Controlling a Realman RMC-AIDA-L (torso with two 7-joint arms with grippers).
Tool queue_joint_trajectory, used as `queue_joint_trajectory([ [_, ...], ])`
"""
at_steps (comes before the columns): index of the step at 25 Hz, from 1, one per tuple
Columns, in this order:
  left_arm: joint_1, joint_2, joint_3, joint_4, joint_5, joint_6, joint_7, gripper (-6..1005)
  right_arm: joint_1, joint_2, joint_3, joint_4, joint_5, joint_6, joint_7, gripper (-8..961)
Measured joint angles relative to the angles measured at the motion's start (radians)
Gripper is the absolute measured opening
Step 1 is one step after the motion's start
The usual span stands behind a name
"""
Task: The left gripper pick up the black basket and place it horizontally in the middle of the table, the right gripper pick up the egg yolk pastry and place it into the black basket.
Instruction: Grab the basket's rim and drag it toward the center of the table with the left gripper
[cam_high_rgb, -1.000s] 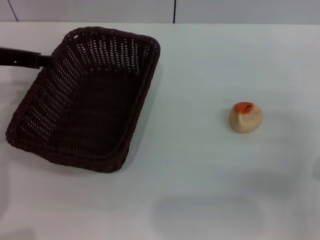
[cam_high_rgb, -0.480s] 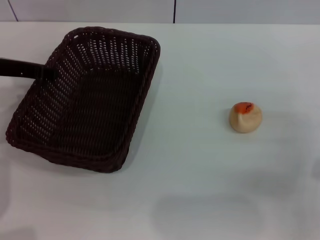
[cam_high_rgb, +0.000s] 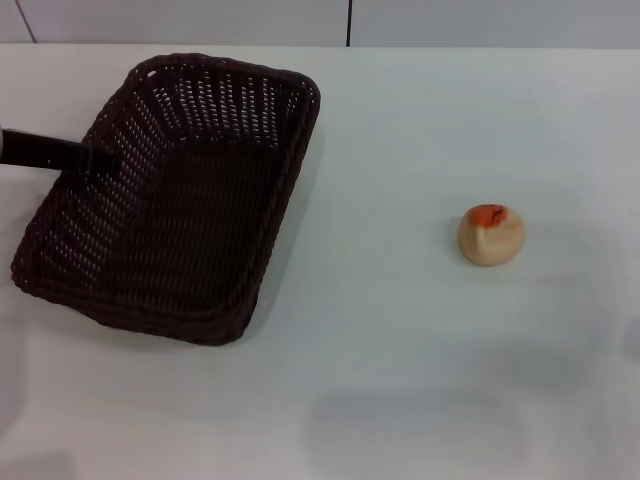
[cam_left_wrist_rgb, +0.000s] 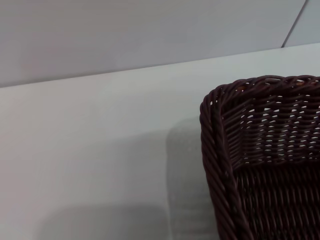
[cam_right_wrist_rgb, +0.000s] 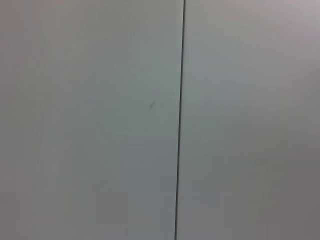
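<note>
Two things sit on the table (cam_high_rgb: 400, 380): the black basket (cam_high_rgb: 170, 200) over on the robot's left side, and the egg yolk pastry (cam_high_rgb: 491, 235) well apart from it on the right. The basket lies at a slant, one short end toward the far edge of the table and the other angled toward the near left, its open top facing up and nothing inside it. The left gripper (cam_high_rgb: 95, 160) reaches in from the left edge as a dark bar, with its tip at the basket's left long rim, about where the braided edge runs; the tip blends into the dark weave there, so whether the fingers are spread or pinched on the rim is something I cannot tell. From the left wrist camera, only a corner of the basket (cam_left_wrist_rgb: 260, 160) shows, with the thick braided rim curving round and the openwork wall below it, the white table (cam_left_wrist_rgb: 90, 160) beside it and a pale wall behind; none of that arm's own fingers appear there. The pastry rests upright on bare tabletop with its orange-red patch on top, nothing touching it. The right gripper is nowhere to be seen from the head camera, and the right wrist camera shows only a flat pale wall panel (cam_right_wrist_rgb: 90, 120) with a thin dark vertical seam (cam_right_wrist_rgb: 180, 120) running down it.
</note>
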Motion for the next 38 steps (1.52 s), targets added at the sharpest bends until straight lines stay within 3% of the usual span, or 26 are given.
queue_joint_trajectory([
  [8,0.027,0.0,0.062,-0.014,-0.005,0.066,0.017,294,-0.003,0.0,-0.002,0.001,0.0,-0.003,0.0,558],
  [20,0.018,0.003,0.044,-0.023,-0.023,0.057,0.045,238,-0.003,0.0,-0.001,0.002,0.0,-0.003,0.0,559],
  [28,-0.067,0.02,-0.166,-0.021,-0.22,-0.144,0.262,208,-0.007,0.0,0.003,0.003,0.0,-0.004,0.0,559],
  [33,-0.134,0.047,-0.179,-0.023,-0.279,-0.256,0.306,195,-0.011,0.0,0.002,0.003,0.0,-0.007,0.0,560],
  [38,-0.186,0.056,-0.186,-0.028,-0.314,-0.339,0.35,195,-0.016,0.0,-0.001,0.004,0.01,-0.008,0.0,560],
])
